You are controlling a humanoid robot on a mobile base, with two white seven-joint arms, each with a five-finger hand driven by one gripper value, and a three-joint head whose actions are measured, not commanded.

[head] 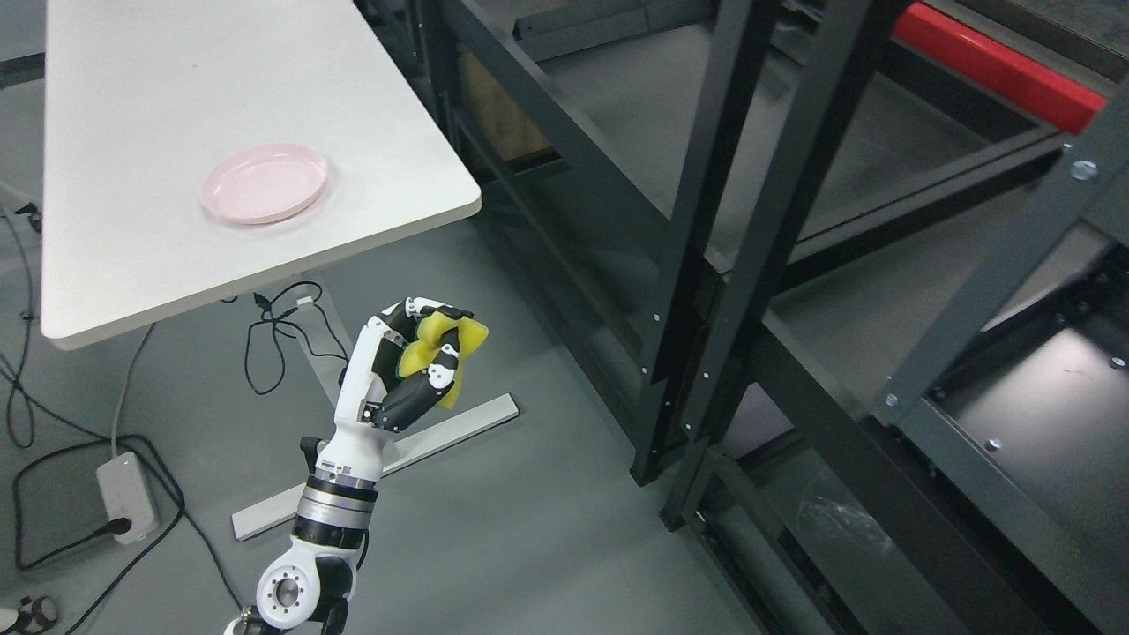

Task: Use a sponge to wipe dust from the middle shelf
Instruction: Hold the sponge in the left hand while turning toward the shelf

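Sponge (445,353), yellow, sits squeezed in the left hand (406,370)'s curled fingers, well apart from the black shelving rack (706,265); reach right, press flat on the middle shelf.

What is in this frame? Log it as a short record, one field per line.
Working hand: left hand, raised over the floor, arm entering from the lower left
Held item: yellow sponge, squeezed in the curled fingers
Sponge contact: touching no shelf
Shelving: dark metal rack to the right of the hand, apart from it
Table: white table at upper left
On table: pink plate, nothing on it
Floor: cables and a power strip at lower left
Right hand: not in view
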